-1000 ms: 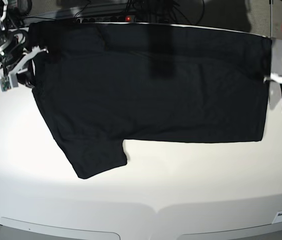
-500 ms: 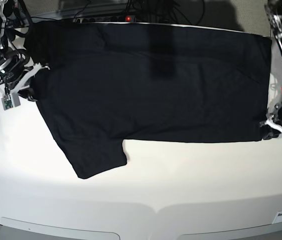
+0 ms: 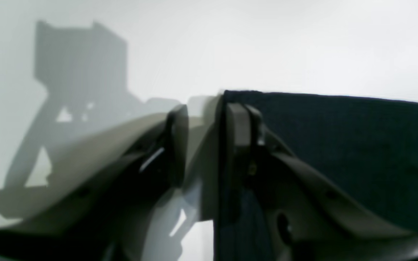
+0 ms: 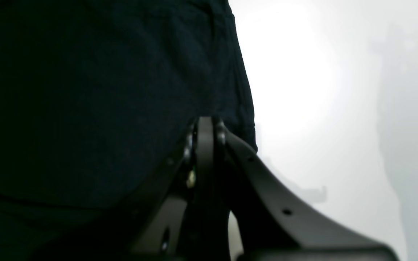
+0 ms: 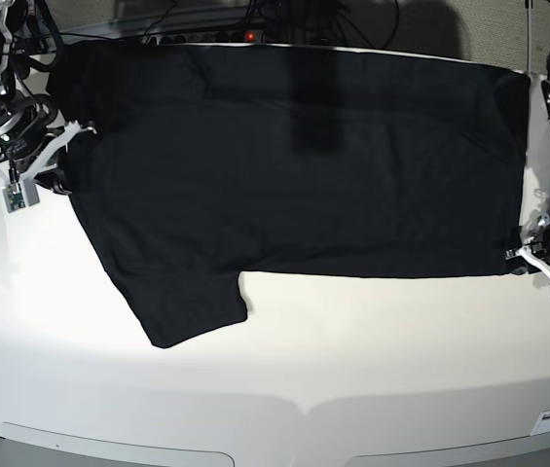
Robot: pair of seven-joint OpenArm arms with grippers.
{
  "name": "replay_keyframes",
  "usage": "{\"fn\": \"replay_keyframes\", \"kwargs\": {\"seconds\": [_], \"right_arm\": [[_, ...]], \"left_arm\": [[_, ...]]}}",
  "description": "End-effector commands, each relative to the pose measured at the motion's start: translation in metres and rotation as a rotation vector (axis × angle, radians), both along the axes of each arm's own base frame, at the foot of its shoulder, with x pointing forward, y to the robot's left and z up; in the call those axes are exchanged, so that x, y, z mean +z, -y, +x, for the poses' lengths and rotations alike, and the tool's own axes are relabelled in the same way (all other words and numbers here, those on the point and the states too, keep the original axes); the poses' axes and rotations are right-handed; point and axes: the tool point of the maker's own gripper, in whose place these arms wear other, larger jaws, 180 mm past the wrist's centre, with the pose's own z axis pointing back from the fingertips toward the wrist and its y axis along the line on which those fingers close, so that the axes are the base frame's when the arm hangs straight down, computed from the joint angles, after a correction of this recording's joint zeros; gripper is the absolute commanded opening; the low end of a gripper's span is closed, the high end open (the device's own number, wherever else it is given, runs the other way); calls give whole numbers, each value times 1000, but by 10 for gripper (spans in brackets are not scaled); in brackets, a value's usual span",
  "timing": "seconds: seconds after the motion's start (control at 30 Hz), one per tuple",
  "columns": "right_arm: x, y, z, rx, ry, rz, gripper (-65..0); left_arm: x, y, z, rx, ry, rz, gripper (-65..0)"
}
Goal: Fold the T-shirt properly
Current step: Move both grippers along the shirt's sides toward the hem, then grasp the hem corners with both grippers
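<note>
Your left end effector, jaws apart, straddles the hem corner of the T-shirt, which lies flat on the worktop with its long axis three-to-nine, while your right end effector hovers shut above the opposite edge.

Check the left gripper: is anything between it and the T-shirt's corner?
Nothing visible. The left gripper stands open right at the black T-shirt's corner, one finger over the cloth and the other over the bare white table.
</note>
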Motion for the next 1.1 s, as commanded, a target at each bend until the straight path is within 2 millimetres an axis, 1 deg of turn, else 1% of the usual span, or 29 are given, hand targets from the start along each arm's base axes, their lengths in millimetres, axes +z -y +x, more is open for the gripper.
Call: {"fn": "replay_keyframes", "kwargs": {"seconds": [0.0,0.07,0.13,0.27,0.4,0.57,0.73,0.8,0.87,0.9,0.97,1.0,1.03,1.07], "right_arm": [[14,2,8,12,49,-11,-650],[16,2,10,13,54,-12,-650],[17,2,11,12,60,-12,-650],[23,2,19,12,83,-11,-650],[30,2,28,11,106,-12,-650],[32,3,31,6,99,-14,-650],[33,2,32,7,105,-13,-650],[35,2,33,9,119,-10,-650],[38,1,35,12,137,-4,-650],[40,-1,36,14,146,9,-640],[45,-5,39,16,164,46,-466],[48,-6,42,18,175,52,-397],[51,-7,46,20,186,53,-359],[53,-6,51,21,194,47,-353]], "left_arm": [[15,-10,9,5,33,13,-473],[10,-9,3,4,18,11,-474],[0,-6,-6,-4,-22,7,-474],[-18,7,-21,-21,-87,-22,-474],[-27,24,-25,-56,-106,-37,-474],[-33,39,-27,-130,-136,-12,-474],[-39,47,-31,-185,-164,18,-479],[-36,45,-28,-179,-147,20,-534],[-33,43,-25,-170,-121,21,-635],[-31,43,-22,-165,-104,21,-650],[-26,41,-16,-153,-64,20,-650],[-25,40,-14,-150,-51,20,-650],[-24,41,-13,-147,-44,16,-650],[-23,42,-13,-143,-40,8,-650]]}}
